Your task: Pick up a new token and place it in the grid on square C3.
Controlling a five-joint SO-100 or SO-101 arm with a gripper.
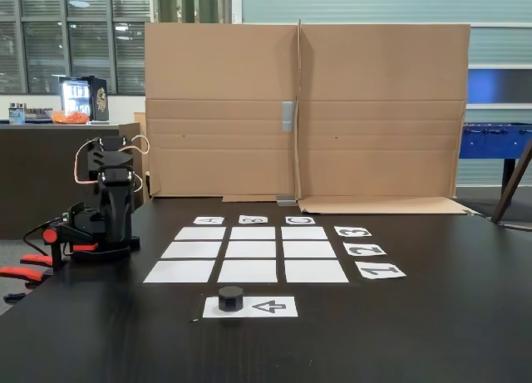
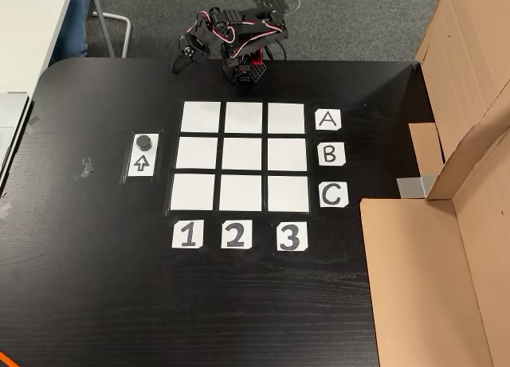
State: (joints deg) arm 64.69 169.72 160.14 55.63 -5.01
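Black token on the arrow sheet left of the grid in a fixed view, all nine squares bare including corner C3, arm folded at tabletop edge, end effector empty, whether open or closed cannot tell, cardboard wall behind

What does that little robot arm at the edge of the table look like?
The arm is small, built of chunky black blocks. Thin white and reddish cables loop loosely over its top. Red-orange parts show low at its side. The end effector is empty, but too small and dark to make out whether it is open or closed.
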